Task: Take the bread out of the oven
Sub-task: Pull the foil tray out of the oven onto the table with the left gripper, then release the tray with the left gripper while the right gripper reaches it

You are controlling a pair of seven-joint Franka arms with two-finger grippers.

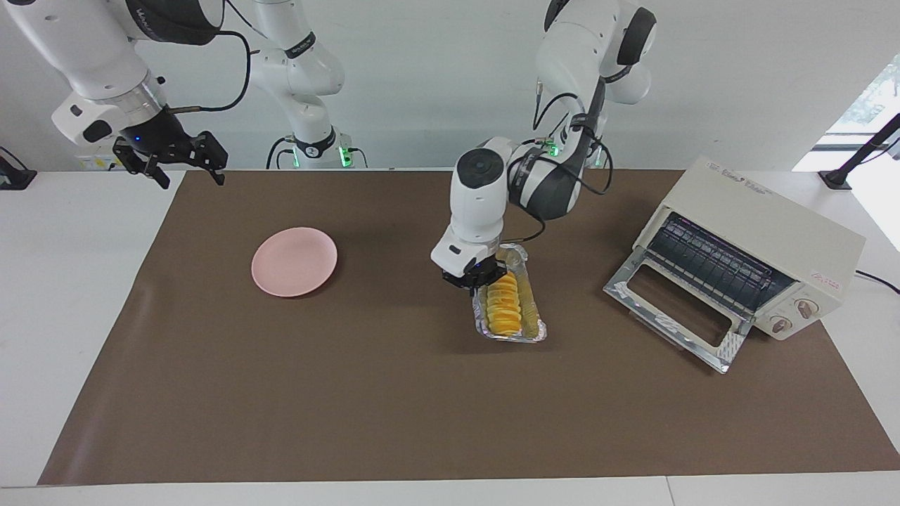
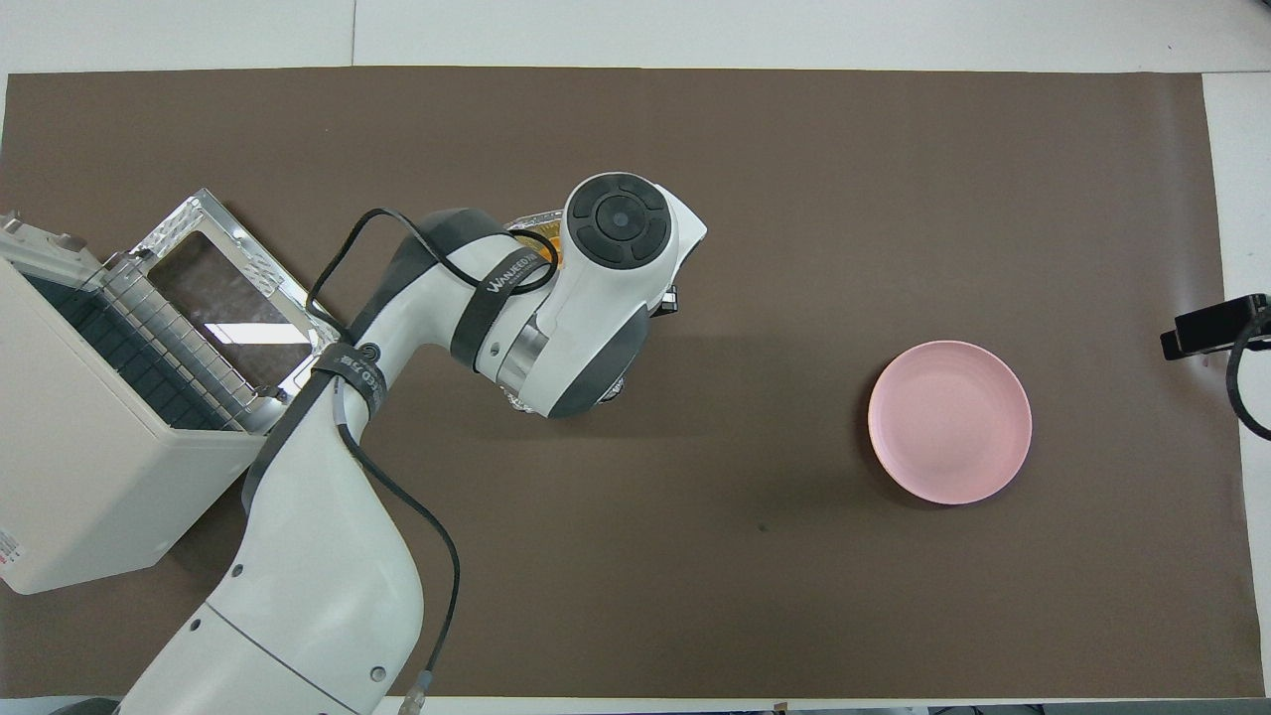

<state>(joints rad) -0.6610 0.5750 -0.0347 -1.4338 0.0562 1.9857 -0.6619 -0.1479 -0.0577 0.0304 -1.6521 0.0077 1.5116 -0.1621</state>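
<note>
1. The left arm's two-finger gripper is closed on the rim of a crinkled silver foil tray, at the tray's long edge facing the plate.
2. The small golden-yellow ridged loaf of bread lies in the foil tray, out of the oven.
3. The tray is over the middle of the brown table mat, between the plate and the oven. Whether it touches the mat cannot be told.
4. The boxy cream-white toaster oven stands at the left arm's end of the table. Its glass drop-down door is open and its dark wire rack is bare.
5. The round pink plate lies on the mat toward the right arm's end, bare.
6. The right arm's gripper waits with jaws wide apart, holding nothing, above the middle of the mat's short end beyond the plate.
7. In the overhead view the left arm covers most of the tray.
</note>
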